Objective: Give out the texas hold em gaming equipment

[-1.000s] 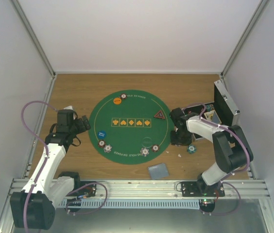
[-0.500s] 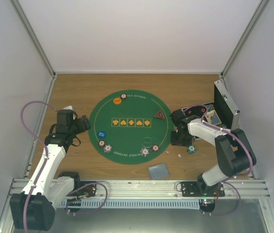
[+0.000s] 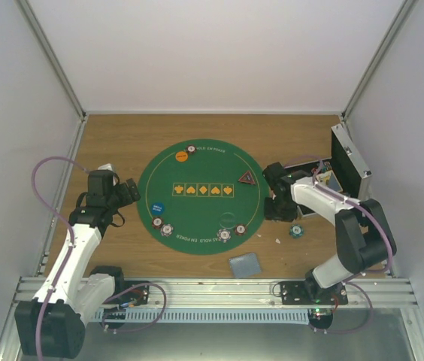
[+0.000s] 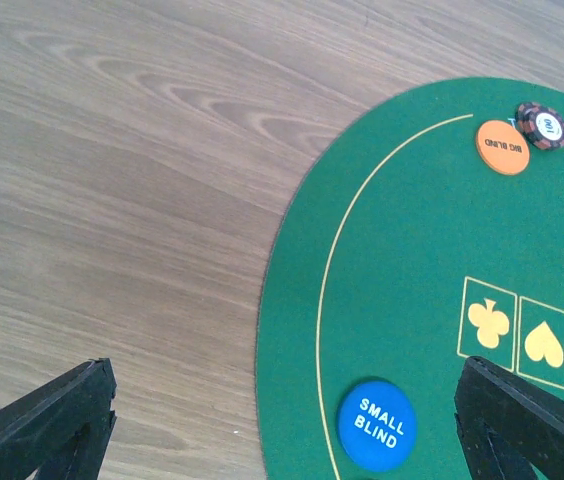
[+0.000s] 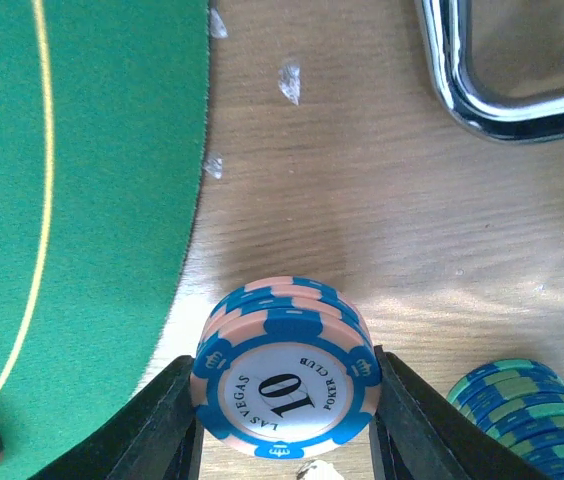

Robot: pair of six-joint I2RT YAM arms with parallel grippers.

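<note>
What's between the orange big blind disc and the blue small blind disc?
Nothing; just bare round green felt mat between the orange Big Blind disc and the blue Small Blind disc, clearest in the left wrist view.

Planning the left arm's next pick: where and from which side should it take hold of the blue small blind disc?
Pinch the blue SMALL BLIND disc across its rim, on two opposite edges, coming straight down from above. It lies flat on the green felt mat, thin and round, so probably only the edge gives purchase, and a dark red chip sits close beside it.
</note>
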